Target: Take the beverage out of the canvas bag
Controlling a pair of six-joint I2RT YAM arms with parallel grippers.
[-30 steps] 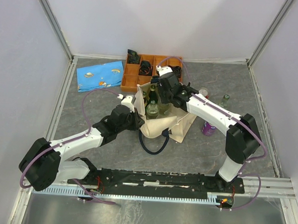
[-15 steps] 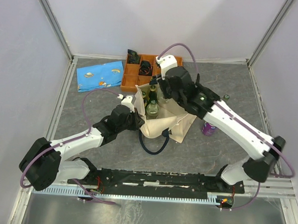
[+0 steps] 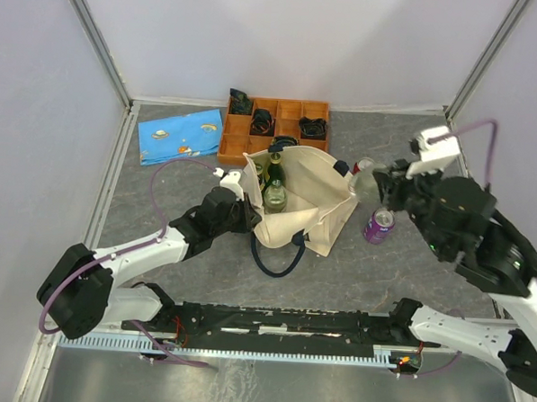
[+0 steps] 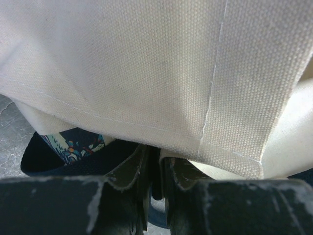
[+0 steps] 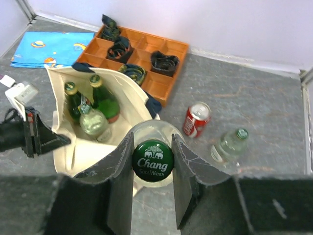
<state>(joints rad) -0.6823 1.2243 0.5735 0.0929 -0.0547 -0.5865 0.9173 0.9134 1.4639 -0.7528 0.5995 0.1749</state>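
Observation:
The cream canvas bag [image 3: 317,213] with navy handles stands open mid-table. In it stand two green bottles [image 5: 105,100] and a clear one [image 5: 93,122]. My right gripper [image 5: 152,159] is shut on the neck of a clear soda-water bottle [image 5: 152,160] with a green cap. That bottle hangs in the air right of the bag, seen from above as a pale bottle [image 3: 361,185] under my right gripper [image 3: 375,181]. My left gripper [image 4: 155,166] is shut on the bag's left edge [image 4: 146,73], low at the bag's side [image 3: 247,216].
An orange compartment tray [image 3: 323,105] and a blue patterned pouch [image 3: 180,135] lie at the back. A purple can [image 3: 378,225], a red can [image 5: 197,119] and a clear bottle [image 5: 229,144] sit right of the bag. Walls close in on three sides.
My right arm has lifted the clear bottle up out of the bag and swung it right, toward the cans. The left gripper has kept its hold on the bag.

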